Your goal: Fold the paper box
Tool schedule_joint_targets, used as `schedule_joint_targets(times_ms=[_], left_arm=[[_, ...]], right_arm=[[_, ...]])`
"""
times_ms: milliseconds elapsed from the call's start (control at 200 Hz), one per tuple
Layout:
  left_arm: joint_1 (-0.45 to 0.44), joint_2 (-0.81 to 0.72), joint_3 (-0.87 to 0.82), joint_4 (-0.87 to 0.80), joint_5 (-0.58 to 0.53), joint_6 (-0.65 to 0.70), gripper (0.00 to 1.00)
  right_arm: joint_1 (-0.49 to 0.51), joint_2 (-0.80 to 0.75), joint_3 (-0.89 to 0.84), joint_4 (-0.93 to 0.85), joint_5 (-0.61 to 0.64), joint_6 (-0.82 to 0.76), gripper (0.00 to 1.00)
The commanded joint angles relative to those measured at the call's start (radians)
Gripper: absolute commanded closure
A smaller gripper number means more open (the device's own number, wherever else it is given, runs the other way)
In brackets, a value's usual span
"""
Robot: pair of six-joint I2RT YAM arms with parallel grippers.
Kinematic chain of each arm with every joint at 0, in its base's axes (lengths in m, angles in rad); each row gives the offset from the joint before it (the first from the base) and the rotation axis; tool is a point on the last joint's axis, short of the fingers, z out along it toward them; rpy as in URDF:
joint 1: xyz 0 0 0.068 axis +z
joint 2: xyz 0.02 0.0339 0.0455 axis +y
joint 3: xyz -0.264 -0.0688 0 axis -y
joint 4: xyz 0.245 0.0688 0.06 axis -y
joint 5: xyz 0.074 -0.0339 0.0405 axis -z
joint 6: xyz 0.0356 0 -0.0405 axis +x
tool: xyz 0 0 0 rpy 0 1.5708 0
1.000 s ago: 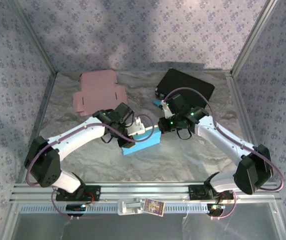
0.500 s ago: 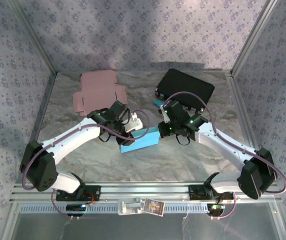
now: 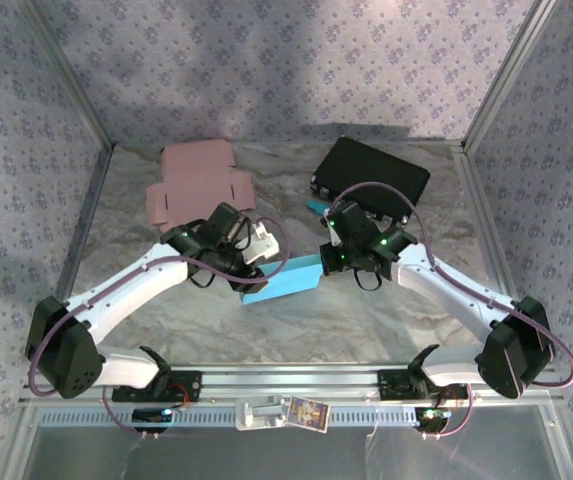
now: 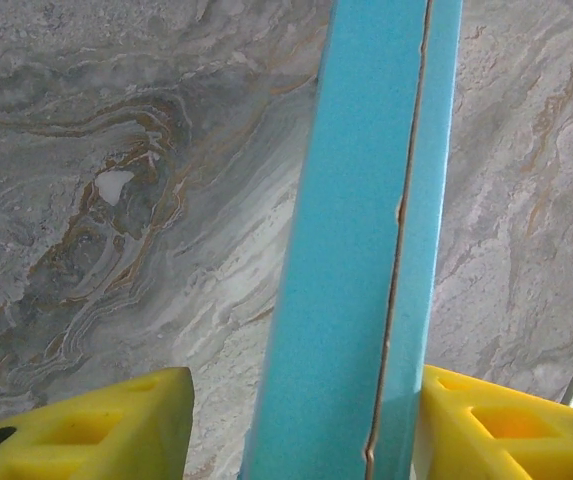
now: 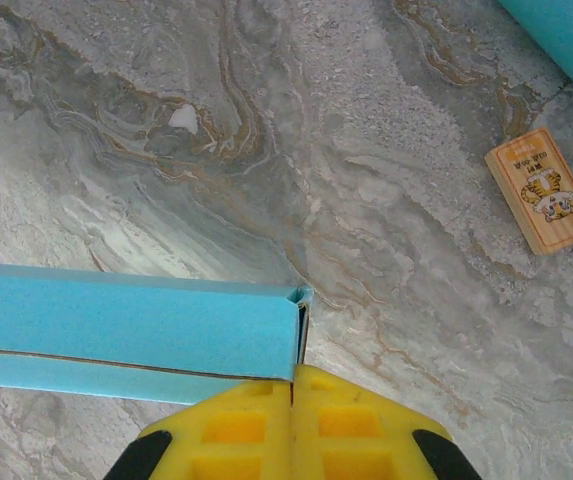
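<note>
The blue paper box (image 3: 284, 281) is held folded into a long sleeve above the marble table, between both arms. In the left wrist view the box (image 4: 351, 250) runs up between my left gripper's (image 4: 306, 410) yellow fingers (image 4: 116, 430). That gripper is open: the right finger sits against the box and a gap shows on the left. From above, my left gripper (image 3: 257, 250) is at the box's left end. My right gripper (image 3: 327, 262) is at its right end. There the right gripper (image 5: 293, 385) is shut on the thin end wall of the box (image 5: 136, 330).
A flat pink box blank (image 3: 194, 181) lies at the back left and a black case (image 3: 371, 174) at the back right. A small blue piece (image 3: 313, 207) lies in front of the case. A tiger-printed card (image 5: 544, 190) rests on the table beyond the right gripper.
My left gripper's jaws have spread apart and the left arm has drawn back to the left. The right gripper has stayed at the box's right end, and the box has shifted slightly.
</note>
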Motion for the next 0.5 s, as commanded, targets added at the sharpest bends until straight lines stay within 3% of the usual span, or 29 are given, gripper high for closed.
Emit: schedule_joint_targets(times_ms=[0, 190, 495], left_arm=[[0.004, -0.030, -0.005, -0.032, -0.003, -0.037, 0.38], [0.008, -0.083, -0.024, 0.010, -0.059, -0.098, 0.32], [0.061, -0.183, -0.010, 0.005, -0.168, -0.261, 0.35]], right_arm=[[0.010, 0.016, 0.036, -0.052, 0.031, 0.036, 1.00], [0.038, 0.042, 0.071, -0.059, 0.057, 0.069, 1.00], [0.075, 0.090, 0.130, -0.093, 0.115, 0.143, 1.00]])
